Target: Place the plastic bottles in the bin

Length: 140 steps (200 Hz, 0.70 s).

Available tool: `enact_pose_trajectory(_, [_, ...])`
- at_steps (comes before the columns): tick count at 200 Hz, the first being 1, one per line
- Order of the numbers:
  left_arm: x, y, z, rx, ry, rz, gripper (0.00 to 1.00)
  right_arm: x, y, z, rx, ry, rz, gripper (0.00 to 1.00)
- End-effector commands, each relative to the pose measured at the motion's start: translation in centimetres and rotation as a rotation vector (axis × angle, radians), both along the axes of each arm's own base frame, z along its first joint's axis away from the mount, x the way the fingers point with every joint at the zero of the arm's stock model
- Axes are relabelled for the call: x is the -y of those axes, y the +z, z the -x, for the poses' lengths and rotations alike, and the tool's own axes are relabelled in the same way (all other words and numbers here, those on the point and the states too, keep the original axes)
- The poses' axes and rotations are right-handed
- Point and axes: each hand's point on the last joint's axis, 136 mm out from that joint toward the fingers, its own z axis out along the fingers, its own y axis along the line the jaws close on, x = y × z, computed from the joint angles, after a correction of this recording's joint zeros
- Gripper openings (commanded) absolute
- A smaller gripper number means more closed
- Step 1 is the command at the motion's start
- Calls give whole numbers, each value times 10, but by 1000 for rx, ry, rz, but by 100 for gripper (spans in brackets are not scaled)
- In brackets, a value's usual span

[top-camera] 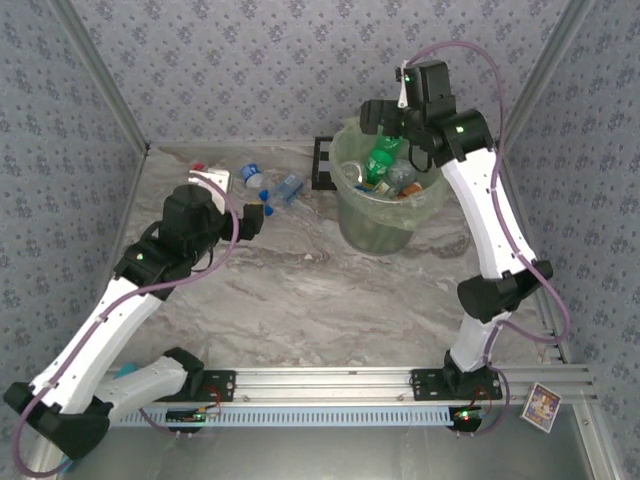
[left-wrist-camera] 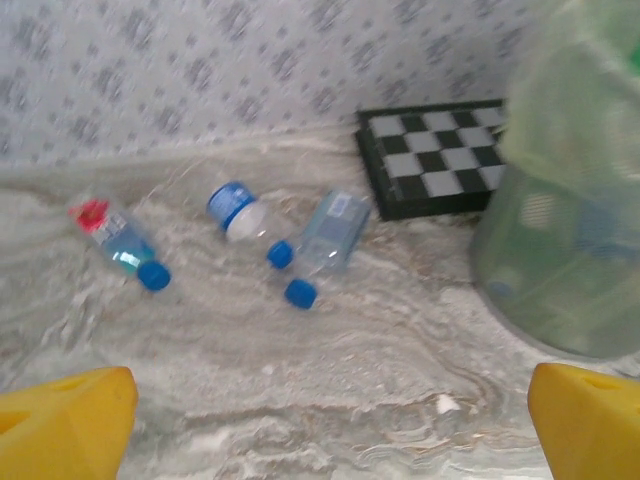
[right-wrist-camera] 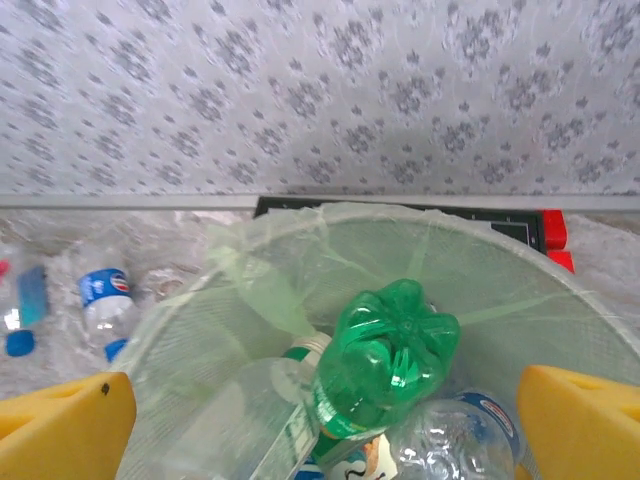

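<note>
The bin (top-camera: 385,228), a pale round bucket lined with a green bag, stands at the back right and holds several bottles. On top of them a green bottle (right-wrist-camera: 385,362) stands base up, beside a clear bottle (right-wrist-camera: 450,440). My right gripper (top-camera: 378,115) hangs open over the bin's rim (right-wrist-camera: 300,228), nothing between its yellow fingers (right-wrist-camera: 585,425). Three clear bottles with blue caps lie on the table at the back left: one with a red label (left-wrist-camera: 122,245), a blue-labelled one (left-wrist-camera: 240,212) and a third (left-wrist-camera: 327,238). My left gripper (top-camera: 254,216) is open and empty, short of them.
A small black rack (left-wrist-camera: 432,158) with a checkered face stands against the back wall, between the loose bottles and the bin. Patterned walls close in the marbled table (top-camera: 330,300) on three sides. A small card (top-camera: 542,406) lies at the near right corner.
</note>
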Motion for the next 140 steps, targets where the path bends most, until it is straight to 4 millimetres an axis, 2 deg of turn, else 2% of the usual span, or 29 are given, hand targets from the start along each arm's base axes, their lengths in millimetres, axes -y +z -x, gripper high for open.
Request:
enact_pose_trajectory(1, [-7, -25, -18, -90, 60, 103, 100, -8, 10, 28, 2, 32, -12, 100])
enact_pose_trajectory(35, [-16, -75, -51, -224, 142, 133, 94, -20, 25, 60, 43, 73, -7, 100])
enact_pose_trajectory(76, [-15, -133, -92, -393, 192, 158, 84, -29, 38, 93, 78, 109, -6, 100])
enact_pose_trajectory(108, [-13, -163, -124, -461, 232, 171, 81, -31, 46, 113, 100, 124, 3, 100])
enact_pose_trajectory(140, [-14, -179, -155, -485, 256, 182, 81, -28, 45, 126, 106, 135, 42, 100])
